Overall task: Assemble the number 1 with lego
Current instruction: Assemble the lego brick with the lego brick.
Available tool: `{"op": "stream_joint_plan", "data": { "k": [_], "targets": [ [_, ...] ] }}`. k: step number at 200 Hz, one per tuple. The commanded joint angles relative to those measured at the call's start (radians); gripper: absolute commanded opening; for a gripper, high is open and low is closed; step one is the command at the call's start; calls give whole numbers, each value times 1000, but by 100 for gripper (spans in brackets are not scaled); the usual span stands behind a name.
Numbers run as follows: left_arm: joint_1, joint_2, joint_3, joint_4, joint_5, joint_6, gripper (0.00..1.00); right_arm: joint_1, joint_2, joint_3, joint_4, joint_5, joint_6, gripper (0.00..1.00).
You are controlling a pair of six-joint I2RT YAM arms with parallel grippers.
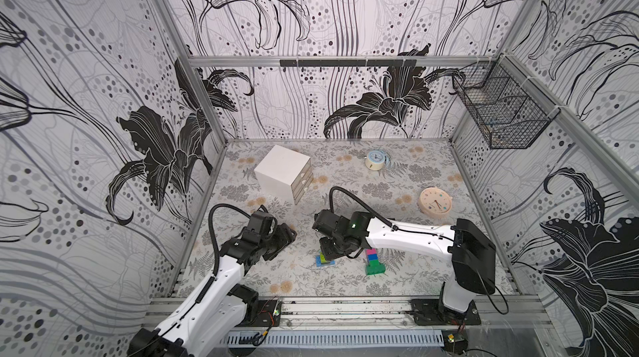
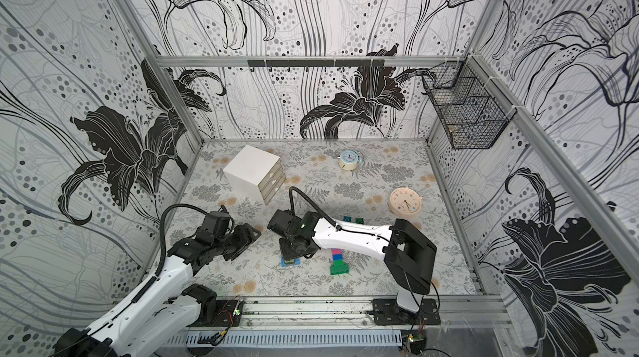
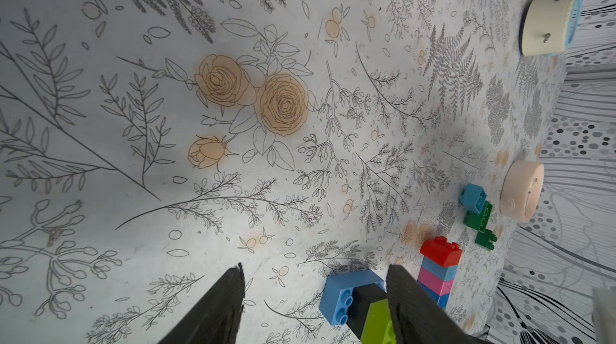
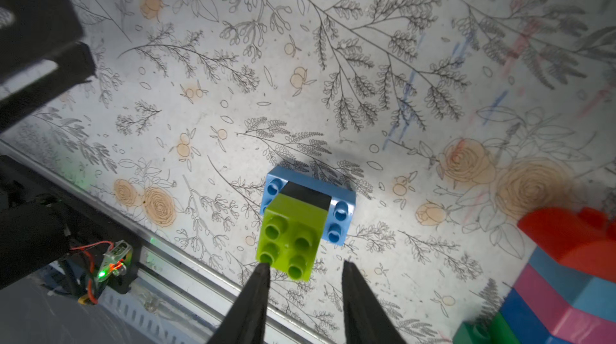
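lego stack (image 4: 293, 235) | top views: mostly hidden under right gripper (image 4: 305, 264), spread | left gripper (image 3: 315, 267) spread, empty

Floral table (image 1: 311, 281); lego (image 1: 375, 268), clocks (image 1: 436, 203), drawer box (image 1: 283, 173)

You will find the right gripper (image 1: 326, 254) directly over a small stack near the front of the table (image 1: 415, 172), where a lime brick (image 1: 322, 257) sits on a black brick on a light blue brick (image 1: 325, 263); the left gripper (image 1: 288, 235) hangs apart from it to the left. Just to the right of the stack stands a tower with a dark green brick (image 1: 376, 269) at its base, a blue brick (image 1: 372, 259) above it and a pink brick (image 1: 371, 252) above that. Farther back, locate the white drawer cabinet (image 1: 281, 172), the blue alarm clock (image 1: 375, 159) and the peach clock (image 1: 435, 202), with a wire basket (image 1: 501, 116) mounted on the right wall.
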Motion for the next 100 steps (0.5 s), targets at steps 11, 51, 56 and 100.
{"op": "stream_joint_plan", "data": {
  "k": [11,51,56,100],
  "targets": [
    [5,-41,-5,38,0,-10,71,-6,58,26,-38,-8,43,35],
    [5,-61,-3,16,-14,-9,71,-7,117,39,-89,-6,49,29],
    [6,-61,-4,15,-15,-9,71,-7,124,38,-94,-5,51,29],
    [6,-68,-5,11,-24,-9,71,-6,165,8,-100,-29,70,29]
  ]
}}
